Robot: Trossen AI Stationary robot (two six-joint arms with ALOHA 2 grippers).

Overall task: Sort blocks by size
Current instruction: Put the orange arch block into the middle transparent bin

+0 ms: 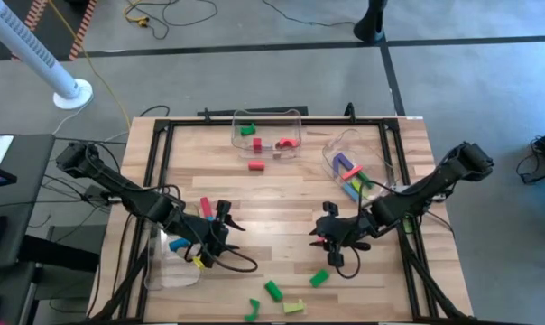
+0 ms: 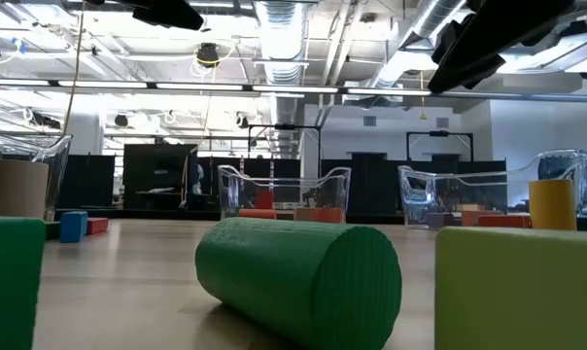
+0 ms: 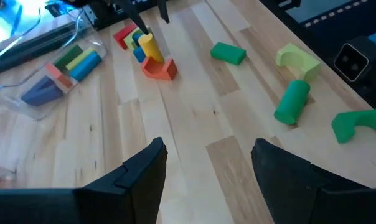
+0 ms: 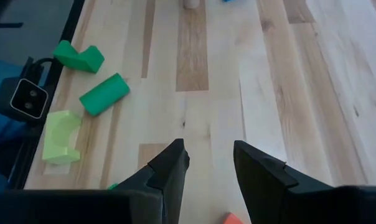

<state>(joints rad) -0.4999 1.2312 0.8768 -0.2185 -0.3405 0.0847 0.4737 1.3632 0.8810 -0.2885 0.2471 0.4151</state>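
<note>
Loose blocks lie near the table's front edge: a green cylinder [image 1: 272, 290] [image 3: 292, 101], a green block [image 1: 318, 278] [image 3: 228, 53], a green arch [image 1: 253, 311] [image 3: 361, 122] and a yellow-green arch [image 1: 293, 307] [image 3: 297, 60]. A yellow cylinder [image 3: 148, 45] stands beside an orange arch [image 3: 159, 68] and red, blue and green blocks, close under my right gripper [image 1: 325, 227] [image 4: 210, 155]. It is open over bare wood. My left gripper [image 1: 229, 222] [image 3: 206, 152] is open too, left of centre, with nothing between its fingers. A red bar [image 1: 205, 208] lies beside it.
Three clear bins are on the table. One stands at the far middle [image 1: 268, 135] with red and green blocks. One stands at the far right [image 1: 354, 167] [image 3: 51, 74] with long coloured blocks. One stands at the near left [image 1: 173, 262]. A red block [image 1: 256, 165] lies before the far bin.
</note>
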